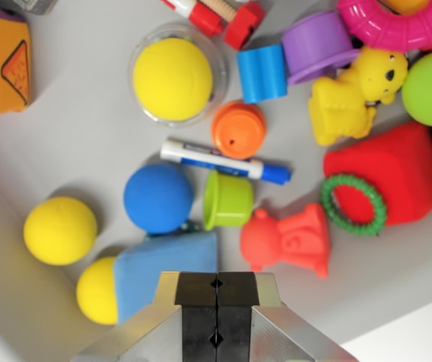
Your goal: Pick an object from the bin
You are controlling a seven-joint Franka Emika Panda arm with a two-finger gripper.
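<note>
My gripper (217, 309) sits at the bottom centre of the wrist view, its two fingers pressed together with nothing between them. It hangs above the grey bin (87, 143), which is filled with toys. Just beyond the fingertips lie a blue soft wedge (166, 268), a red toy figure (287, 240) and a green cup (228, 200). A blue ball (158, 197) and a blue-and-white marker (223, 161) lie a little farther off. Two yellow balls (60, 230) (96, 290) rest at the wrist view's left.
Farther in are a yellow ball in a clear dish (173, 78), an orange cap (239, 129), a blue cylinder (262, 73), a purple cup (317, 45), a yellow toy dog (355, 94), a red block (396, 170) with a green ring (353, 204), and an orange box (1, 66). The bin's rim (419, 324) runs bottom right.
</note>
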